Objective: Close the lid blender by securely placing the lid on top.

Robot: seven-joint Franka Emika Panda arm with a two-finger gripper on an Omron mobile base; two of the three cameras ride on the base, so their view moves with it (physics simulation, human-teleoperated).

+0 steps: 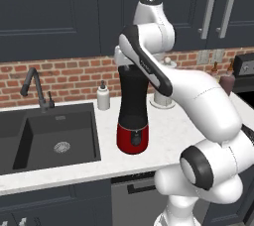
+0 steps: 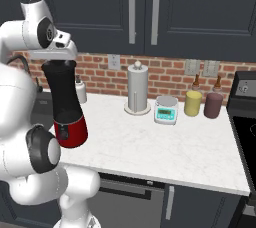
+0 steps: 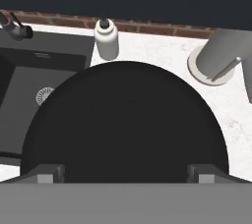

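Note:
The blender [image 1: 132, 121] stands on the white counter beside the sink, a tall black jar [image 2: 62, 92] on a glossy red base [image 2: 71, 131]. My white hand [image 2: 54, 51] hovers right over the jar's top. In the hand view a broad round black lid [image 3: 123, 125] lies just beneath my gripper [image 3: 125, 175], level and centred. The two fingertips [image 3: 48, 175] stand wide apart at either side of the disc, touching nothing, so the gripper is open. From the base cameras the jar's top edge shows just below the hand.
A black sink [image 1: 49, 136] with a faucet [image 1: 34, 88] lies left of the blender. A white soap bottle [image 1: 103, 96] stands behind it. To the right are a paper-towel roll [image 2: 137, 89], a small scale [image 2: 166, 109], two jars [image 2: 193, 103] and the stove [image 2: 245, 122].

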